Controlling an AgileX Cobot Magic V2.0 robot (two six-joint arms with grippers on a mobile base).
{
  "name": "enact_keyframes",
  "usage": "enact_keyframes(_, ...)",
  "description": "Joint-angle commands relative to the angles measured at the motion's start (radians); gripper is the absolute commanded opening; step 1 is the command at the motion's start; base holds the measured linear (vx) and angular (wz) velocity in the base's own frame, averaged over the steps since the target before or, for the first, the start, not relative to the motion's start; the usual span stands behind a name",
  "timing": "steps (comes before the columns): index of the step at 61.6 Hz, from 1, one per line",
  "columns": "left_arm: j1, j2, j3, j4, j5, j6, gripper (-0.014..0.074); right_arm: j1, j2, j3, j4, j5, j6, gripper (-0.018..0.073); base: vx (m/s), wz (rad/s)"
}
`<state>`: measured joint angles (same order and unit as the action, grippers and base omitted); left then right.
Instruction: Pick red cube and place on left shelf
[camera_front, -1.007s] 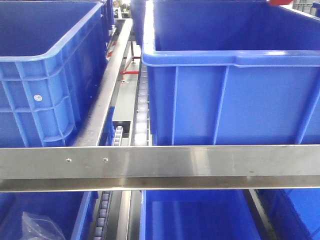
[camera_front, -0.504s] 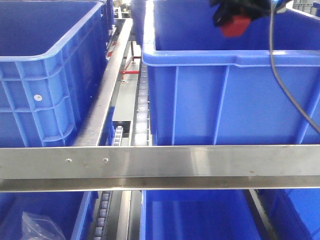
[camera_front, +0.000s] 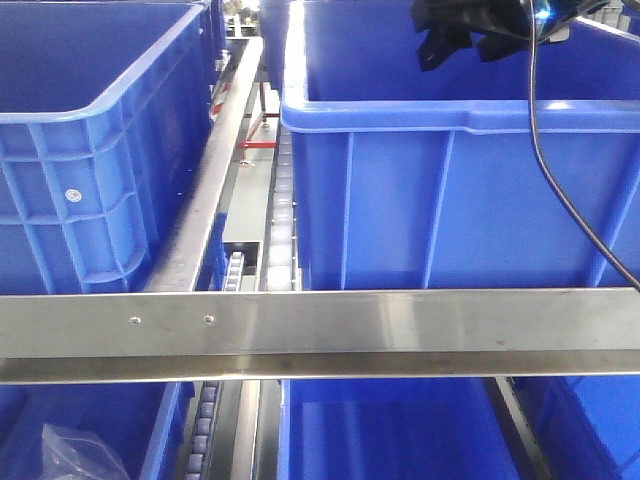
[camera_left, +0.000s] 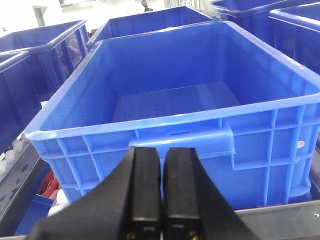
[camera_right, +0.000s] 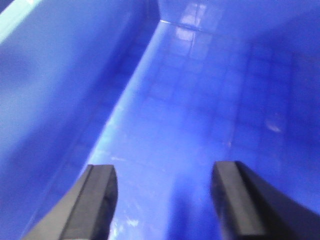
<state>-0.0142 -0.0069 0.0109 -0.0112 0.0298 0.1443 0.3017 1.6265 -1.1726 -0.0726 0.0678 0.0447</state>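
Note:
The red cube does not show in any view. My right gripper (camera_front: 460, 48) hangs at the top of the front view, over the inside of the large blue bin (camera_front: 400, 118) on the right. It is open with nothing between its fingers. In the right wrist view the same gripper (camera_right: 165, 172) has its jaws wide apart above the bin's bare ribbed floor (camera_right: 200, 100). My left gripper (camera_left: 163, 152) is shut and empty, level with the near rim of another blue bin (camera_left: 150, 122).
A second blue bin (camera_front: 100, 105) stands on the left, with a roller track (camera_front: 282, 200) between the two. A steel shelf rail (camera_front: 320, 325) crosses the front. Below it are another bin (camera_front: 390, 430) and a plastic bag (camera_front: 70, 455). A black cable (camera_front: 545, 150) droops over the right bin.
One second ago the right gripper was almost out of view. Half a second ago it held a red block over the right bin. Now its jaws are open and the block is gone.

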Motion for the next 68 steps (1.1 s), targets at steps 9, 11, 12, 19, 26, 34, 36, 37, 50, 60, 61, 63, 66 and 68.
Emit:
enact_keyframes(9,-0.007,0.000,0.022,-0.005,-0.090,0.001,0.0106,-0.017,-0.138,-0.031,-0.009,-0.010,-0.013,0.0165,-0.02,-0.10)
enact_keyframes(11,-0.007,0.000,0.022,-0.005,-0.090,0.001,0.0106,-0.024,-0.158,-0.023,-0.009,-0.010,-0.013,0.0110,0.00,0.00)
enact_keyframes(12,-0.007,0.000,0.022,-0.005,-0.090,0.001,0.0106,-0.026,-0.162,-0.017,-0.009,-0.010,-0.013,0.0099,0.00,0.00)
enact_keyframes(19,-0.007,0.000,0.022,-0.005,-0.090,0.001,0.0106,-0.049,-0.243,0.047,-0.009,-0.036,-0.013,0.0063,0.00,0.00)
enact_keyframes(26,-0.007,0.000,0.022,-0.005,-0.090,0.001,0.0106,-0.080,-0.343,0.166,-0.009,-0.103,-0.013,0.0057,0.00,0.00)
enact_keyframes(34,-0.007,0.000,0.022,-0.005,-0.090,0.001,0.0106,-0.108,-0.474,0.318,-0.009,-0.199,-0.013,0.0057,0.00,0.00)
enact_keyframes(36,-0.007,0.000,0.022,-0.005,-0.090,0.001,0.0106,-0.116,-0.513,0.361,-0.009,-0.225,-0.013,0.0057,0.00,0.00)
enact_keyframes(37,-0.007,0.000,0.022,-0.005,-0.090,0.001,0.0106,-0.119,-0.529,0.378,-0.009,-0.235,-0.013,0.0057,0.00,0.00)
enact_keyframes(50,-0.007,0.000,0.022,-0.005,-0.090,0.001,0.0106,-0.167,-0.791,0.629,-0.009,-0.319,-0.013,0.0057,0.00,0.00)
enact_keyframes(60,-0.007,0.000,0.022,-0.005,-0.090,0.001,0.0106,-0.217,-1.005,0.795,-0.009,-0.318,-0.013,0.0057,0.00,0.00)
enact_keyframes(61,-0.007,0.000,0.022,-0.005,-0.090,0.001,0.0106,-0.221,-1.021,0.807,-0.009,-0.318,-0.013,0.0057,0.00,0.00)
enact_keyframes(63,-0.007,0.000,0.022,-0.005,-0.090,0.001,0.0106,-0.231,-1.060,0.833,-0.009,-0.318,-0.013,0.0057,0.00,0.00)
enact_keyframes(66,-0.007,0.000,0.022,-0.005,-0.090,0.001,0.0106,-0.241,-1.110,0.863,-0.009,-0.309,-0.013,0.0057,0.00,0.00)
enact_keyframes(68,-0.007,0.000,0.022,-0.005,-0.090,0.001,0.0106,-0.243,-1.136,0.877,-0.009,-0.305,-0.013,0.0057,0.00,0.00)
